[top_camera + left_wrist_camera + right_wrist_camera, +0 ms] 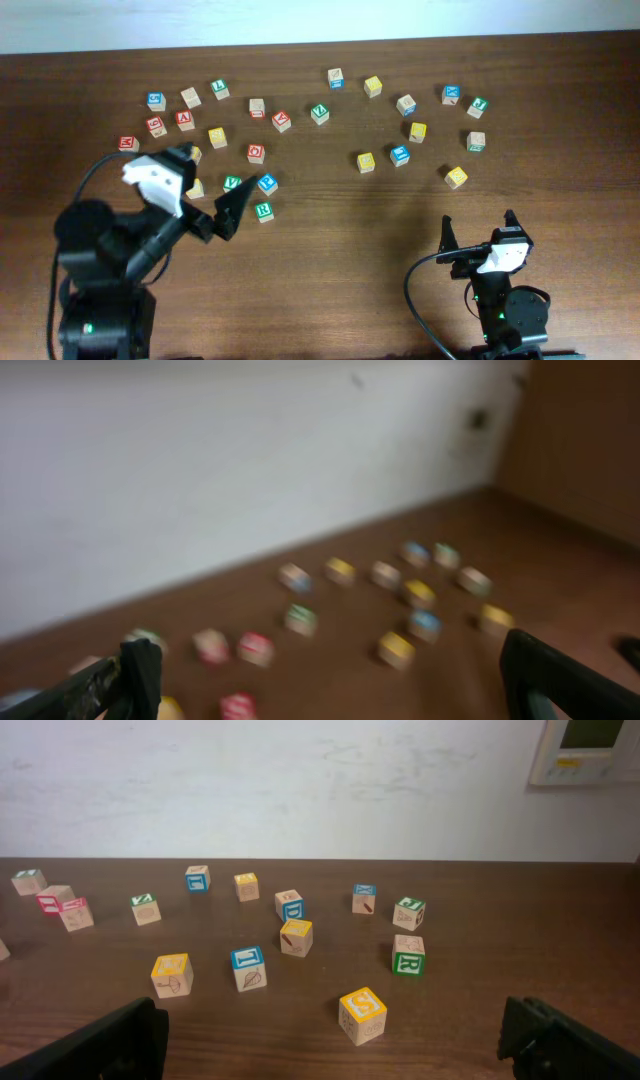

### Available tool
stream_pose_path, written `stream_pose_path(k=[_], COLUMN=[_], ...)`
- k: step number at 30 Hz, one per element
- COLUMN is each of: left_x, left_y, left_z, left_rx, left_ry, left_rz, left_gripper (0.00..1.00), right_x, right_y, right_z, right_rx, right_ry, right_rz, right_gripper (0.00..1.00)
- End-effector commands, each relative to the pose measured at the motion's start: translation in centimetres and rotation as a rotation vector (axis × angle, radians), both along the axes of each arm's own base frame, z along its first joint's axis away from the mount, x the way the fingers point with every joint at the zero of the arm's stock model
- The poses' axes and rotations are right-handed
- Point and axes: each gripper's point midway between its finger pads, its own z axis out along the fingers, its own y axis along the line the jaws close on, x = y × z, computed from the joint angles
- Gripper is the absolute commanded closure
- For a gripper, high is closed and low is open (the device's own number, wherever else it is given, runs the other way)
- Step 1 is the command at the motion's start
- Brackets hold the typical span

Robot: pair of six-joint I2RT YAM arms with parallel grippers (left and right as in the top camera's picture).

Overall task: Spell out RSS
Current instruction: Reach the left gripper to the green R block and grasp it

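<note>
Left of centre around the middle of the tabletop's depth, left gripper (220, 215) hangs jaws apart beside the green R cube (263, 211), still moving high above the table.

Blurry, hand (328, 660) fingers (135, 678) wide apart at btm corners, colored cubes (397, 649) across table (560, 560), wall (200, 480) behind

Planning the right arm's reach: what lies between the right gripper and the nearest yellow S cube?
Only bare tabletop separates the right gripper and the yellow S cube; overhead and right wrist views both show it.
</note>
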Motion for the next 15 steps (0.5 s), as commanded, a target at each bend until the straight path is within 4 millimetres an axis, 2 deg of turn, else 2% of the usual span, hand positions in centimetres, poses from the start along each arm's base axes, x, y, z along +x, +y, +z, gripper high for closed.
stream_pose_path(k=[1,2,3,4,6,7,8,9,10,11,13,15], left_x=[1.9,3.3,3.2,3.2,2.5,2.5,2.7,3.4,3.4,3.2,2.9,2.5], left_y=[-0.1,3.3,4.5,4.2,-1.8,-3.5,-4.2,-4.0,-3.3,-3.6,-5.6,-7.1], left_z=[-0.2,-1.6,-2.5,-3.3,-4.7,-6.0,-6.8,-10.0,-12.3,-14.1,-16.5,-17.6], left_rx=[-0.072,0.017,0.084,0.135,0.07,0.075,0.082,0.059,0.09,0.172,0.238,0.23], left_ry=[0.134,0.311,0.414,0.514,0.635,0.684,0.717,0.883,0.961,0.994,1.047,1.103], left_rz=[0.006,0.251,0.34,0.35,0.071,0.008,-0.001,0.187,0.335,0.384,0.342,0.289], left_gripper=[0.01,0.01,0.01,0.01,0.01,0.01,0.01,0.01,0.01,0.01,0.01,0.01], right_x=[0.0,0.0,0.0,0.0,0.0,0.0,0.0,0.0,0.0,0.0,0.0,0.0], right_y=[-0.1,-0.1,-0.1,-0.1,-0.1,-0.1,-0.1,-0.1,-0.1,-0.1,-0.1,-0.1], right_z=[-0.4,-0.4,-0.4,-0.4,-0.4,-0.4,-0.4,-0.4,-0.4,-0.4,-0.4,-0.4], right_rx=[0.008,0.008,0.008,0.008,0.008,0.008,0.008,0.008,0.008,0.008,0.008,0.008], right_ry=[0.007,0.007,0.007,0.007,0.007,0.007,0.007,0.007,0.007,0.007,0.007,0.007], right_rz=[-0.005,-0.005,-0.005,-0.005,-0.005,-0.005,-0.005,-0.005,-0.005,-0.005,-0.005,-0.005], right_gripper=[0.02,0.02,0.02,0.02,0.02,0.02,0.02,0.02,0.02,0.02,0.02,0.02])
